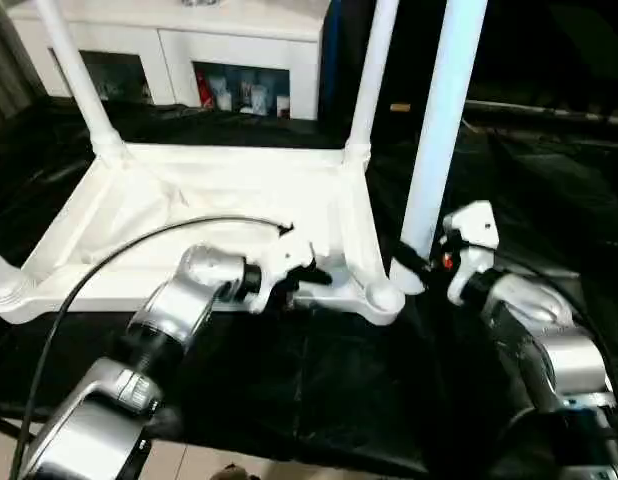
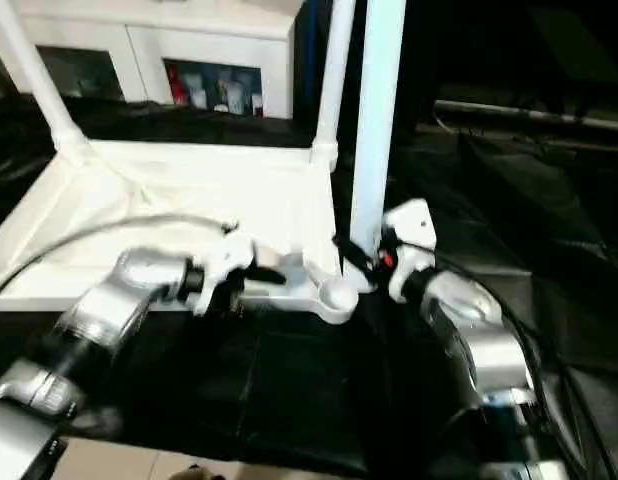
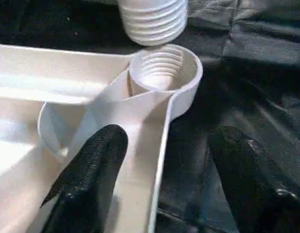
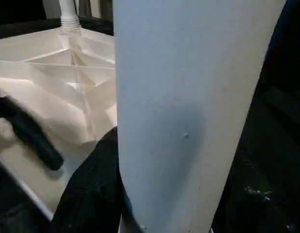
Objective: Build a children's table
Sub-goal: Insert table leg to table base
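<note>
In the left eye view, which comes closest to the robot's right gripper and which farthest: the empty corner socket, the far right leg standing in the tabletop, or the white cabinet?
From the right gripper, which holds a loose leg:
1. Empty corner socket, just beside it at the tabletop's near corner.
2. Far right leg, upright at the far corner.
3. White cabinet, behind the table.

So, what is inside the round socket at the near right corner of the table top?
The socket holds no leg: its screw threads show bare. The threaded end of the leg in the right gripper hangs just beside it. The socket's bottom cannot be seen.
</note>
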